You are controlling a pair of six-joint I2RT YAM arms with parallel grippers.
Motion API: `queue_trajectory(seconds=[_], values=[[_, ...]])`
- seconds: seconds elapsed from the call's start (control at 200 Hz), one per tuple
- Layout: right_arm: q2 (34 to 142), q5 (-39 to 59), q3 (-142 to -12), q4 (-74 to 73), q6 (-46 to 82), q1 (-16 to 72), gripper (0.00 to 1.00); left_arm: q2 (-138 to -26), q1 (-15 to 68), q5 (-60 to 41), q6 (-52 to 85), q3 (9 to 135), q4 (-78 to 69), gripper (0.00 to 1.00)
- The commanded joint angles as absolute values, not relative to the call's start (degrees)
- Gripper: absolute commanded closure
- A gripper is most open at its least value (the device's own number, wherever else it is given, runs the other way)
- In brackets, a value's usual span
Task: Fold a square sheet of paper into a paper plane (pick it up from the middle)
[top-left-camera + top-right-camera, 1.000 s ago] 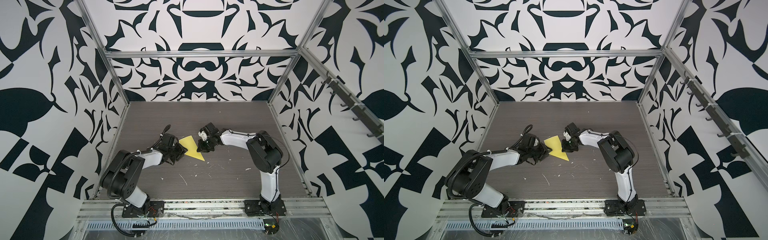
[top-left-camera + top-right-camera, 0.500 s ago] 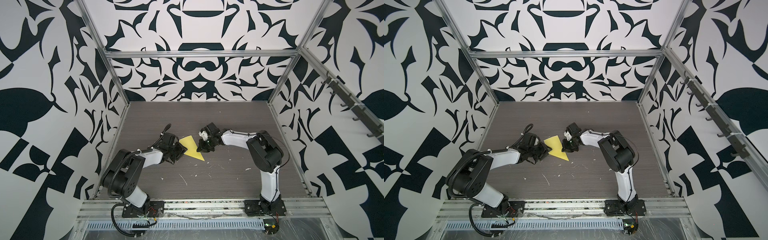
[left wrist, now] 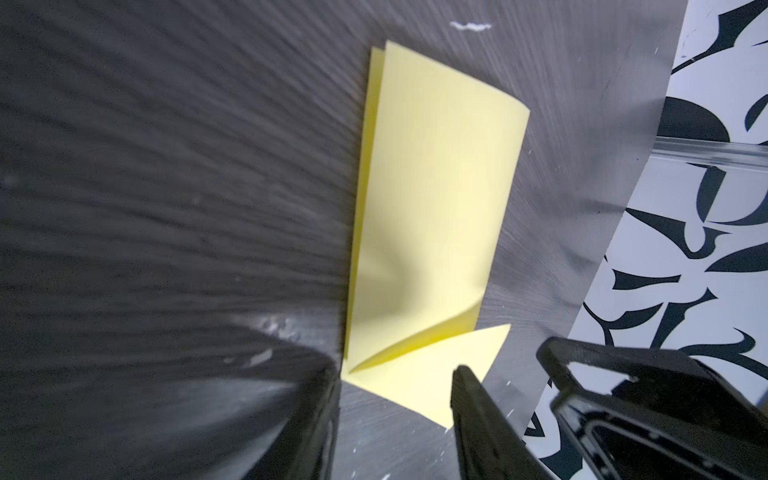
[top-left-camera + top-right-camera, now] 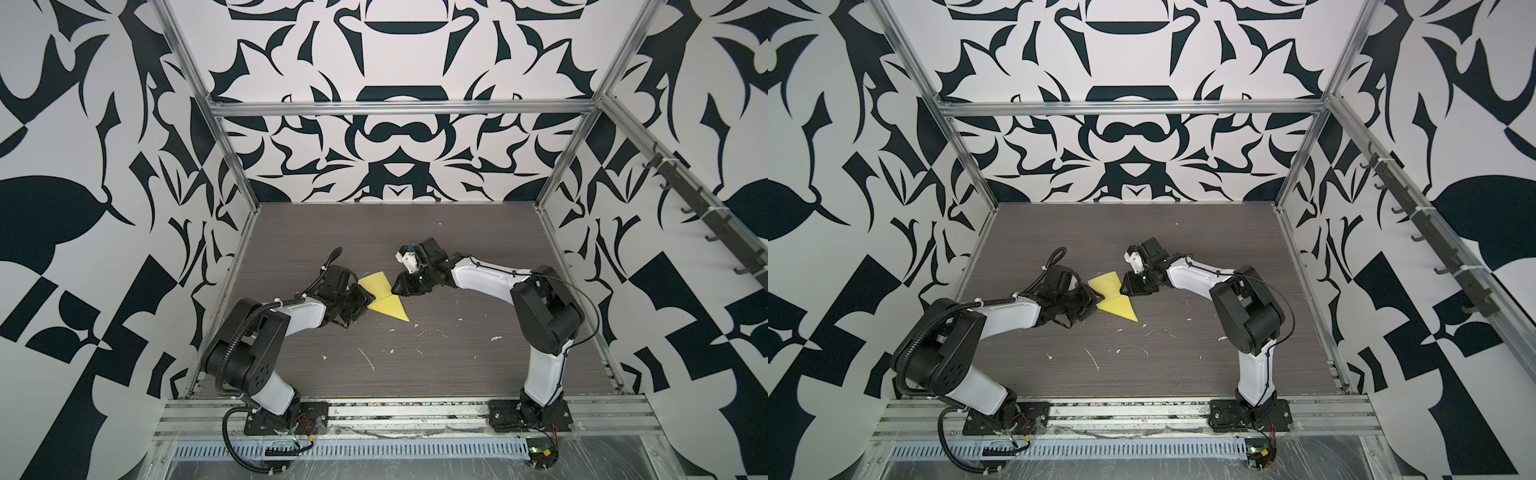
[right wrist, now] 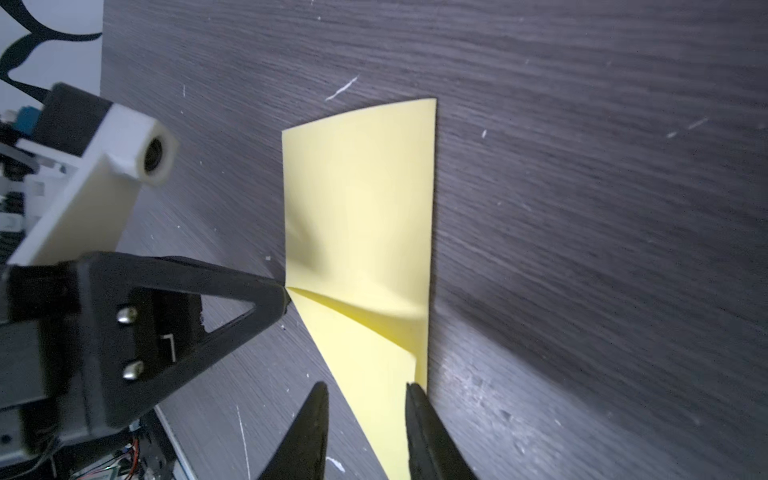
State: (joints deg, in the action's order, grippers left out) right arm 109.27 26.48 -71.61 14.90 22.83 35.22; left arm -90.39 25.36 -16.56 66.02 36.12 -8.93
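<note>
Paper (image 4: 384,297), yellow and folded, lies on the counter (image 4: 457,365). Right tool (image 4: 398,286), at its two o'clock, has just let go. Left tool (image 4: 365,300), at nine o'clock, is spread apart too. This fold looks done.

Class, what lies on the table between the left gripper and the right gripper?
The folded yellow paper sheet lies between the left gripper and the right gripper; both top views show it.

Legend: no legible text, label, brand, number or sign appears on any surface in these views.
</note>
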Motion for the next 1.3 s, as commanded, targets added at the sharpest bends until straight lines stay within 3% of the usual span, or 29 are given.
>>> queue_trajectory(seconds=[0.0,0.53,0.74,0.935,1.295], values=[[110.06,26.37,-73.27,17.23,18.49,35.06,0.63,-90.35,25.27,-16.65,66.15,36.94,-7.92,0.51],[113.95,28.27,-73.41,16.28,21.33,33.92,0.67,-91.55,25.16,-17.37,63.91,37.07,-11.31,0.48],[114.69,29.53,-72.57,15.47,22.88,33.31,0.78,-92.21,24.98,-17.68,64.64,37.16,-11.62,0.47],[115.31,29.78,-72.17,15.63,23.17,33.23,0.82,-92.68,24.97,-17.93,65.21,36.79,-11.96,0.47],[115.84,29.80,-71.91,15.64,23.31,33.14,0.85,-93.82,24.92,-21.12,64.61,35.86,-20.27,0.52]])
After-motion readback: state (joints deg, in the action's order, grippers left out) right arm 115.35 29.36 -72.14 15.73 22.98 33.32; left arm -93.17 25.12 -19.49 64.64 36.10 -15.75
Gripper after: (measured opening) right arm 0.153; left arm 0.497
